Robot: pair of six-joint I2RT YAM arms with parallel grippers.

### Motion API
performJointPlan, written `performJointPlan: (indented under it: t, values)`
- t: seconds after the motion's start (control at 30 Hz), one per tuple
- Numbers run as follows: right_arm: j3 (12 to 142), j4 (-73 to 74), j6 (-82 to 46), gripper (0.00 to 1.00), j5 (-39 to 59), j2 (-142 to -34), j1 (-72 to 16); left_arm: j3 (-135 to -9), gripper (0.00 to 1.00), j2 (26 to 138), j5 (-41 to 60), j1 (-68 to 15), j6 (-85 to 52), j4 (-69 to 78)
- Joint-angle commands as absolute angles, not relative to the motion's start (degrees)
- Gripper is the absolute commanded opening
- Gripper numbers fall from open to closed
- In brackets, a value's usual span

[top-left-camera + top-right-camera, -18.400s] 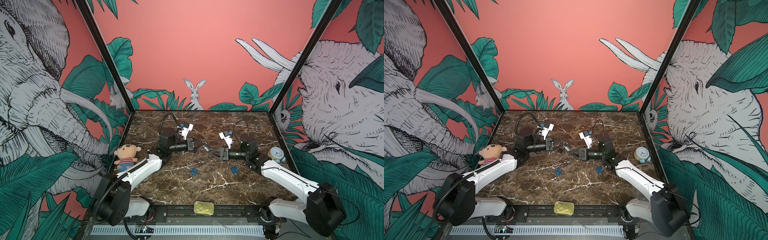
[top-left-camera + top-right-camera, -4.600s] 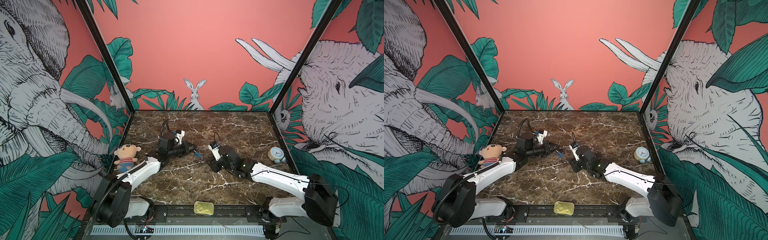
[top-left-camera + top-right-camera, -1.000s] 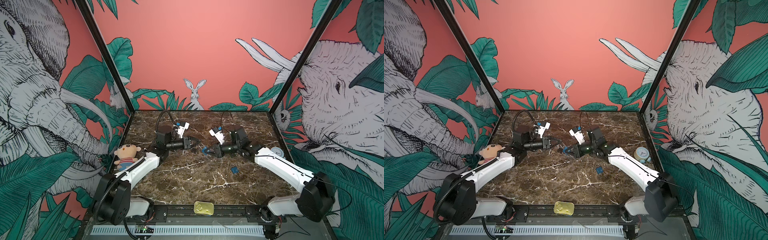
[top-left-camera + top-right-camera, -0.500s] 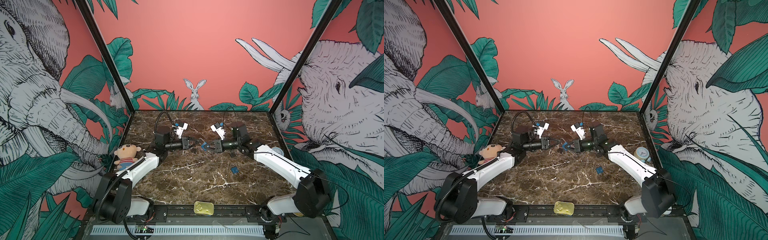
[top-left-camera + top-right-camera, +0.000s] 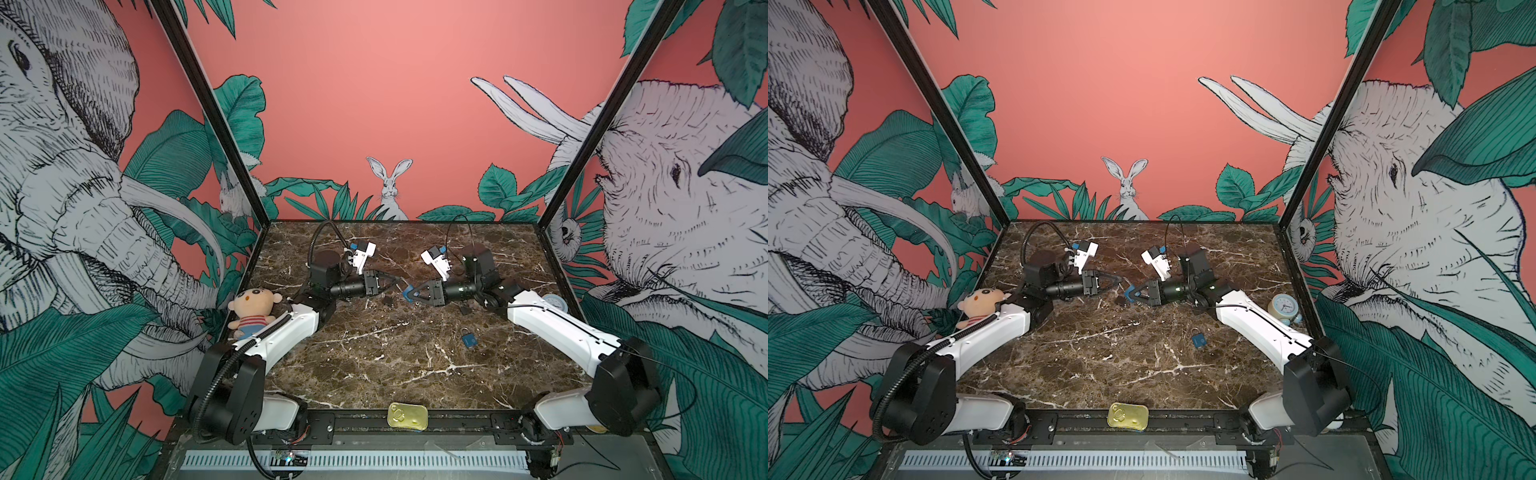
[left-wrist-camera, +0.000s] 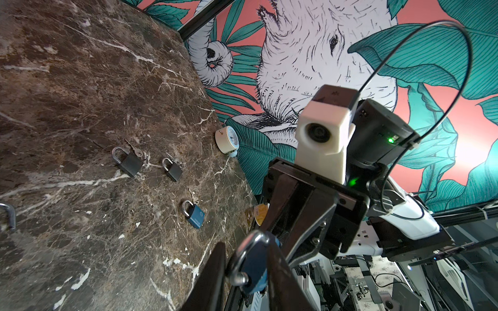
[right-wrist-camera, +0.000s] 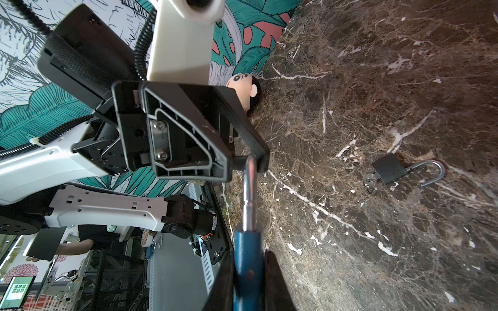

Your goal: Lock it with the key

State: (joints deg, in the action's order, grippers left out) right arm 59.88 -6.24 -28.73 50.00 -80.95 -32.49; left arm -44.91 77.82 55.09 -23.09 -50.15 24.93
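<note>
A blue padlock hangs in mid-air over the middle of the marble table. My right gripper is shut on its blue body. The steel shackle reaches across to my left gripper, whose jaws are closing on the shackle. No key shows in the held padlock. A silver key lies beside a black padlock on the table.
A second blue padlock, a small black padlock and an open black padlock lie on the table. A plush doll sits at the left edge. An alarm clock stands at the right. A gold tin lies at the front.
The blue padlock has been lifted off the table. The left jaws stand wider than before, around its shackle.
</note>
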Motion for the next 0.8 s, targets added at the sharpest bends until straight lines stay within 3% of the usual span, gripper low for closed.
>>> performJointPlan:
  t: [0.0, 0.4, 0.6, 0.77]
  values:
    - [60.2, -3.0, -29.1, 0.00, 51.2, -79.3, -32.4, -46.5, 0.27, 77.9, 56.9, -22.9, -50.9, 27.5]
    - [61.1, -2.4, -30.4, 0.00, 52.2, -79.1, -32.4, -46.1, 0.15, 79.2, 57.1, -22.9, -48.5, 24.7]
    - [60.4, -0.7, -32.4, 0.00, 53.0, -78.4, -32.3, -45.4, 0.01, 80.6, 57.3, -22.9, -49.2, 26.2]
    - [59.6, 1.3, -34.6, 0.00, 54.3, -77.4, -32.4, -44.7, 0.00, 81.3, 57.1, -22.9, -48.6, 26.5]
